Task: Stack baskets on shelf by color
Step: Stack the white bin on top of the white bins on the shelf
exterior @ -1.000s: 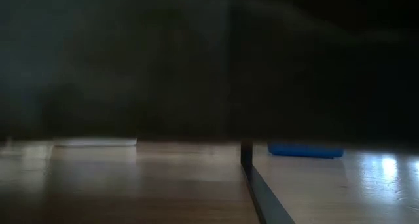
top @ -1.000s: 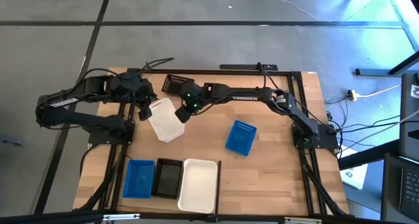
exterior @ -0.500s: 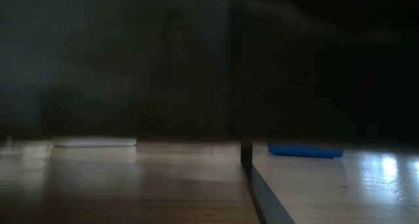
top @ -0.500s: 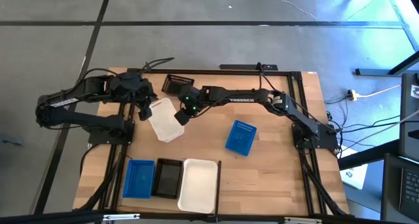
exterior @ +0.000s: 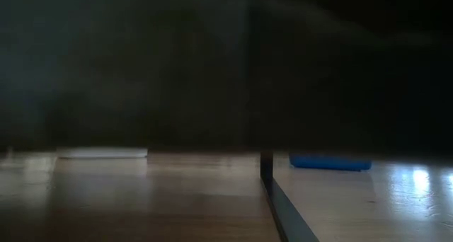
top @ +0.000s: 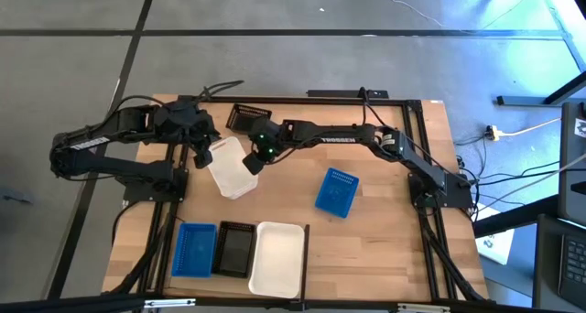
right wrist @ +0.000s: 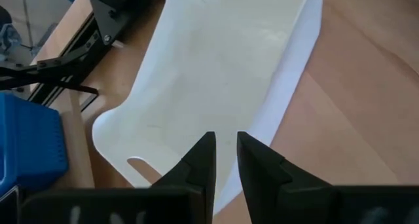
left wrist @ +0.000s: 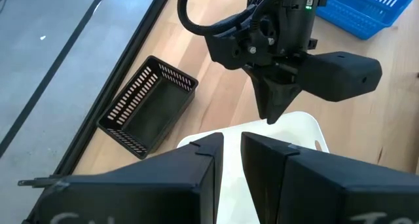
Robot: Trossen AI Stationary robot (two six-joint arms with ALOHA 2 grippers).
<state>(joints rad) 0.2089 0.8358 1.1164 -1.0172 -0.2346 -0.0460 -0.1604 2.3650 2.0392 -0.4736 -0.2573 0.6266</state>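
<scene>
We count two blue baskets: one lying alone on the board (top: 337, 191) and one in the front row (top: 194, 250). We count two black baskets, one at the far edge (top: 244, 117) and one in the front row (top: 236, 249). We count two white baskets, one between the arms (top: 229, 169) and one in the front row (top: 277, 256), which makes six baskets in view.

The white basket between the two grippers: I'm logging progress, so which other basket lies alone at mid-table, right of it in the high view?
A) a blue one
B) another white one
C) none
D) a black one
A: a lone blue basket lies on the shelf to the right of the white basket; the black basket sits at the far rail instead.
</scene>
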